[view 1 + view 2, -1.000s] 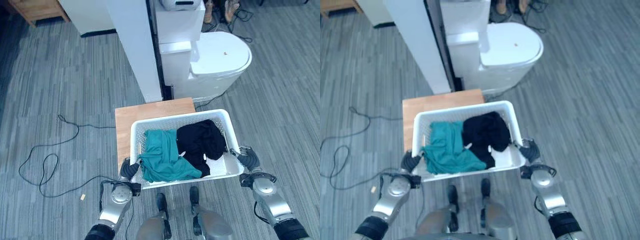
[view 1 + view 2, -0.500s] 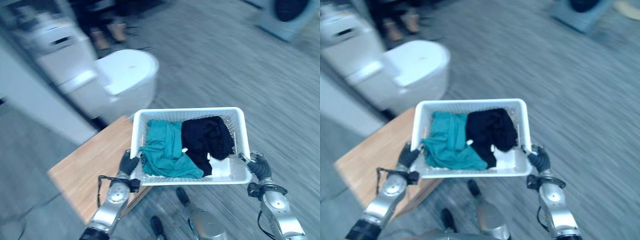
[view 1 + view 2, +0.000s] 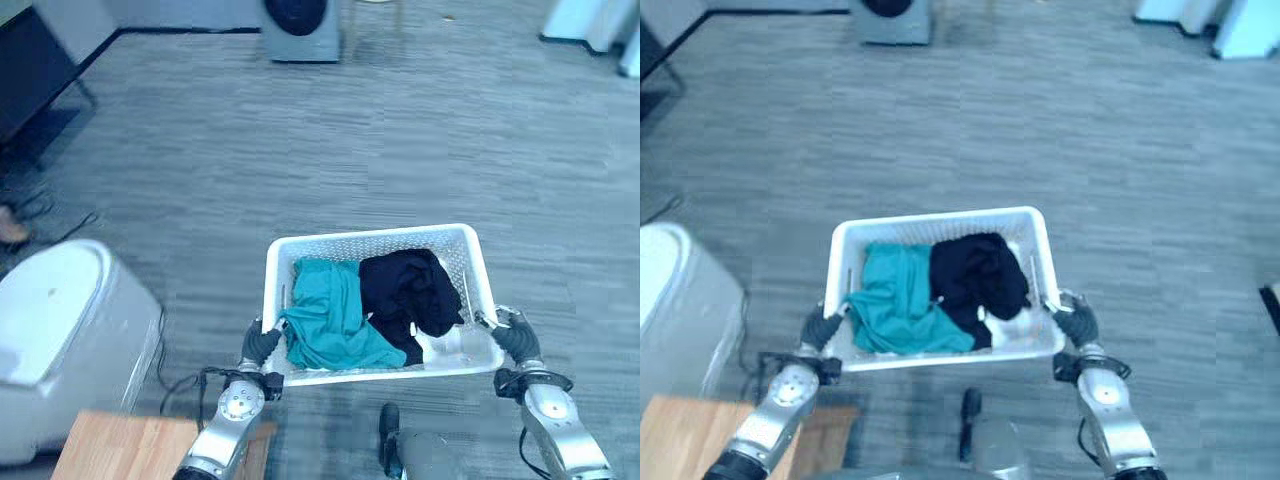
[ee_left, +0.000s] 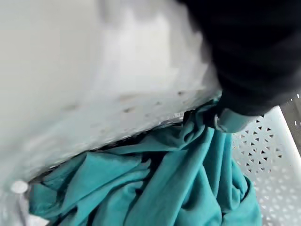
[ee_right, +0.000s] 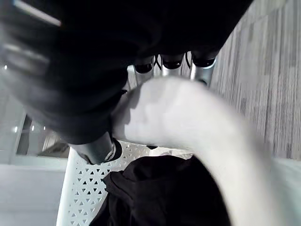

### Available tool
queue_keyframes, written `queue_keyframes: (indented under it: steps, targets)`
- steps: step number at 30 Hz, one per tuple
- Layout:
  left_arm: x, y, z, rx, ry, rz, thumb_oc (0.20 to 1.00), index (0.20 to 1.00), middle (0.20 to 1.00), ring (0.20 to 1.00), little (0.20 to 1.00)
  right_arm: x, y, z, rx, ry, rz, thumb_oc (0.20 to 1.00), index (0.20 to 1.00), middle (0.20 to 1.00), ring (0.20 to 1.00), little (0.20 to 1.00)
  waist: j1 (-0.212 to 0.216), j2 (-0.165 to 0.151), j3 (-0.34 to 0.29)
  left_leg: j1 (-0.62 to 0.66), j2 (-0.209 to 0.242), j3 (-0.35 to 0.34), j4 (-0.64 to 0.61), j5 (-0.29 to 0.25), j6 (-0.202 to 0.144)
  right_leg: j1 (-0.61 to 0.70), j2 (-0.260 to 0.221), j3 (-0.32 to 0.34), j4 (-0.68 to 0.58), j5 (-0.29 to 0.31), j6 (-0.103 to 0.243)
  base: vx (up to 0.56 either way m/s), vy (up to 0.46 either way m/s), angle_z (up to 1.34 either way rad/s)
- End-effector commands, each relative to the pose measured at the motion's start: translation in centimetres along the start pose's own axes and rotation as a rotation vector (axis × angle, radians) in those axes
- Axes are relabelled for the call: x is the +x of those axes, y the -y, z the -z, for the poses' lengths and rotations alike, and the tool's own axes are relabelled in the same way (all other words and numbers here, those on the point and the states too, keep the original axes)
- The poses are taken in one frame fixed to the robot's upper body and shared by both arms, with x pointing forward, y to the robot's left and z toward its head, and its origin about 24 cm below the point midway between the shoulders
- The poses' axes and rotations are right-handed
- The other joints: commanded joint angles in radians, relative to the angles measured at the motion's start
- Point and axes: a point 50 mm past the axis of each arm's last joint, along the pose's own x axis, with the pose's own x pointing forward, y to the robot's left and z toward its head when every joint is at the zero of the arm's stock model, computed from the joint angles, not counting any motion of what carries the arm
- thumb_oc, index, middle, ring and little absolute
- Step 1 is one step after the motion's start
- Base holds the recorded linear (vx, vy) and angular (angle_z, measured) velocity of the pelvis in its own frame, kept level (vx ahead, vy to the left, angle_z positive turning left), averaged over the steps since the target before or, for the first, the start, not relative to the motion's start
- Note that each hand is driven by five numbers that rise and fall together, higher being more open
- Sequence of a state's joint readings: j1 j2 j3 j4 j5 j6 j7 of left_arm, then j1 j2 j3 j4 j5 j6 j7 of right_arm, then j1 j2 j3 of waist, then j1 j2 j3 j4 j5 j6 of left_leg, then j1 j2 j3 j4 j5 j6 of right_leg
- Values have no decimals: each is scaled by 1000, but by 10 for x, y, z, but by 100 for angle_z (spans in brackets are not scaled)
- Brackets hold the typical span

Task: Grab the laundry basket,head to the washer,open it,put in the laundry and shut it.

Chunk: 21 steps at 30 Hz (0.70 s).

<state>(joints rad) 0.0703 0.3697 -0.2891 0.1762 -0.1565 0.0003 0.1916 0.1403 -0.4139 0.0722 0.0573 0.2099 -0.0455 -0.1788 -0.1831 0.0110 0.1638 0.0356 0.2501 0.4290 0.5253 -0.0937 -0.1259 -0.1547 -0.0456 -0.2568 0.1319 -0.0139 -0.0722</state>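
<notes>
Item: white perforated plastic laundry basket (image 3: 372, 240), carried clear of any support, in front of the robot at waist level, above grey striped carpet floor (image 3: 400, 130).

Holders: left hand (image 3: 260, 345) curls round the basket's left end rim; right hand (image 3: 512, 337) curls round the right end rim, its fingers (image 5: 170, 62) hooked over the rim in the right wrist view.

Contents: crumpled teal cloth garment (image 3: 325, 325) in the left half, touching a crumpled black cloth garment (image 3: 408, 290) in the right half; neither hangs over the rim.

Orientation: long axis runs left to right between the hands; opening faces up; basket roughly level.

Change: a second ago the basket sat over the light wooden board (image 3: 120, 447) with the white rounded toilet-like unit (image 3: 60, 330) straight ahead. The view has swung; board and unit now lie at lower left, open carpet ahead. The grip is unchanged.

Reading: pickup appears done; the robot is probably turning toward the washer.

Far: a grey box with a dark round front (image 3: 298, 22), possibly the washer, stands well apart at the far edge of the floor.
</notes>
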Motion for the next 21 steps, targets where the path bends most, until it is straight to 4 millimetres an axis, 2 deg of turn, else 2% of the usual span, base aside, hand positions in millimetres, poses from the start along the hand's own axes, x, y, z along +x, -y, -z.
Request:
queue_keyframes:
  steps: [1,2,4,8,10,13,14,15,16,17,18,19,20,21]
  targets:
    - [9,15,-61,-92,299,79,200,200,200,200,200,4,-28,-60,99,299,-151,200,200,200,200,200,24,-54,13,-101,-152,-112,-128,-51,81,122,-18,77,-89,-106,126,279,-102,-137]
    - [8,16,-58,-95,285,79,200,200,200,200,200,5,-28,-59,98,294,-150,200,200,200,200,200,43,-58,18,-149,-189,-165,-167,-61,91,140,-14,108,-88,-114,127,276,-18,-56]
    - [7,16,-56,-92,279,81,200,200,200,200,200,5,-27,-58,98,290,-147,200,200,200,200,200,50,-59,16,-164,-204,-191,-215,-39,92,146,-9,124,-83,-119,127,189,-15,-60]
    - [5,13,-52,-85,259,62,200,200,200,200,200,7,-27,-54,101,272,-132,200,200,200,200,200,101,-33,30,-271,-243,-273,-435,126,64,228,60,200,-71,-174,116,401,-11,-64]
    - [6,12,-52,-83,260,54,200,200,200,200,200,7,-25,-54,105,273,-122,200,200,200,200,200,112,-32,31,-296,-236,-239,-484,150,61,265,69,221,-63,-202,115,439,53,-45]
    - [4,11,-50,-74,253,63,200,200,200,200,200,5,-27,-54,108,273,-130,200,200,200,200,200,117,-27,9,-251,-228,-229,-511,160,77,303,75,242,-62,-233,121,361,83,-62]
    - [4,11,-49,-75,250,58,200,200,200,200,200,5,-29,-53,113,270,-136,200,200,200,200,200,118,-34,4,-256,-237,-231,-481,163,84,318,64,246,-50,-240,129,428,136,-38]
    - [3,11,-47,-77,242,65,200,200,200,200,200,4,-32,-52,128,266,-143,200,200,200,200,200,119,-41,-17,-235,-241,-210,-476,145,100,310,42,247,-3,-238,153,427,137,-28]
    - [3,11,-47,-77,242,65,200,200,200,200,200,4,-32,-52,128,265,-143,200,200,200,200,200,121,-42,-18,-235,-242,-208,-477,145,101,307,41,249,1,-240,154,373,130,-22]
    - [3,11,-46,-74,238,63,200,200,200,200,200,5,-34,-52,131,269,-153,200,200,200,200,200,124,-51,-20,-218,-247,-192,-475,131,115,281,29,251,91,-213,175,324,118,-35]
    - [4,7,-47,-60,242,52,200,200,200,200,200,6,-37,-55,126,277,-165,200,200,200,200,200,119,-58,-14,-175,-252,-167,-479,98,136,211,8,231,257,-139,223,424,155,-28]
    - [4,5,-46,-59,237,43,200,200,200,200,200,6,-41,-56,127,280,-180,200,200,200,200,200,112,-59,-5,-133,-256,-149,-484,77,146,158,-19,202,317,-96,244,391,143,-24]
    - [5,4,-46,-57,236,36,200,200,200,200,200,7,-42,-56,124,280,-184,200,200,200,200,200,107,-54,2,-102,-259,-141,-491,62,152,121,-34,176,329,-85,242,182,70,-20]
    - [5,4,-46,-57,237,36,200,200,200,200,200,7,-42,-56,124,281,-184,200,200,200,200,200,109,-52,0,-106,-255,-139,-492,65,151,118,-31,177,326,-80,241,270,80,-21]
